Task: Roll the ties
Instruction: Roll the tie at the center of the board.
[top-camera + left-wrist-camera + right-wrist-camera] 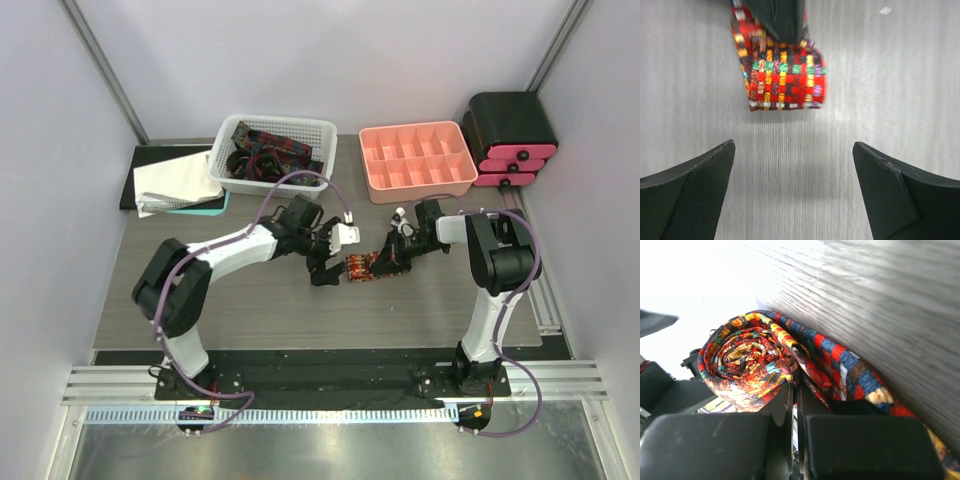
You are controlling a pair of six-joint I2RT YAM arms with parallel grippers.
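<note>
A rolled tie (362, 268), red with a busy yellow, green and blue check, lies on the grey table between the two arms. In the left wrist view the roll (785, 75) lies ahead of my open, empty left gripper (794, 192), which is apart from it. My right gripper (392, 258) is shut on the tie. The right wrist view shows its fingers (792, 405) pressed together on the fabric beside the tight coil (747, 360). More ties (262, 152) lie heaped in a white basket (318, 130) at the back.
A pink compartment tray (417, 160) stands at the back right, a black and pink drawer box (510, 140) beyond it. A black mat with white cloth (172, 182) lies at the back left.
</note>
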